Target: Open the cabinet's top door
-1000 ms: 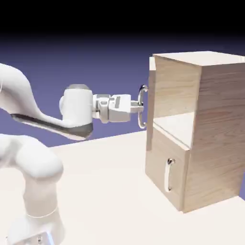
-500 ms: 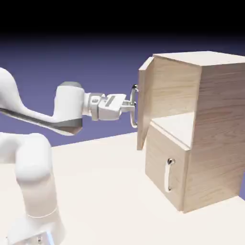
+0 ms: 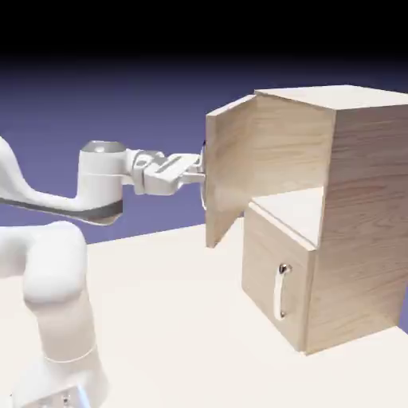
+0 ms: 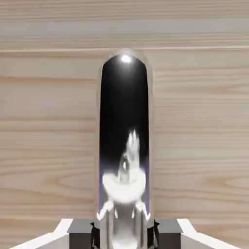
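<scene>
**Colours in this sim scene, quick rundown**

The cabinet (image 3: 351, 215) is pale tan wood with darker streaks of grain (same on every face I can see), and the top door (image 3: 227, 171) matches it. Lower door (image 3: 267, 271) has the same light wood, with a shiny silver handle (image 3: 280, 291). The arm (image 3: 56, 279) is plain white with a dark grey seam band near 9 o'clock, and the gripper (image 3: 195, 167) is white and light grey. Table (image 3: 175, 319) is off-white cream. Backdrop (image 3: 119, 88) fades from black at 12 o'clock into blue-violet. Up close, the top door's handle (image 4: 124, 146) is mirror chrome, mostly black reflection with a white glint, between dark grey fingertips (image 4: 80, 233).
</scene>
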Tool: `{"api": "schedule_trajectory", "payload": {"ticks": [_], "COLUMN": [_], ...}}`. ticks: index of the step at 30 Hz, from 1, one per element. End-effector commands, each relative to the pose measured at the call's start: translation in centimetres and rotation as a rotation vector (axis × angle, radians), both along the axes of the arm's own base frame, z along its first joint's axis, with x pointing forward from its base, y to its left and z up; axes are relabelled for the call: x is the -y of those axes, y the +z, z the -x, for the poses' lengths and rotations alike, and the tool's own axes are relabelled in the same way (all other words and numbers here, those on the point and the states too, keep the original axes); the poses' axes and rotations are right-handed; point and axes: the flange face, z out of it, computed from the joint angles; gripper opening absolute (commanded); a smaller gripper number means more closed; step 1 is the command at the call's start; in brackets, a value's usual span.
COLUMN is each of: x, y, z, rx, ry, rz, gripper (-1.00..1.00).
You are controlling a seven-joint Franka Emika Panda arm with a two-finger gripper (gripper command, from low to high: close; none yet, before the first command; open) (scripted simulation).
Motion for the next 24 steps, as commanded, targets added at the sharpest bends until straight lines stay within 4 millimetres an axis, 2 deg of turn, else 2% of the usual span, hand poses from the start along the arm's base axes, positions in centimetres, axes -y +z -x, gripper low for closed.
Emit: {"api": "schedule_trajectory", "payload": {"ticks": [1,12,24], "x": [-0.6,-9.1,-18.3], "y": [0.0,0.0,0.0], "z": [0.2,0.9,-1.3], "rx": [0.000,0.000,0.000], "ry": [-0.024,-0.325,-0.658], "rz": [0.000,0.000,0.000], "gripper": [-1.00,-1.00,-1.00]}}
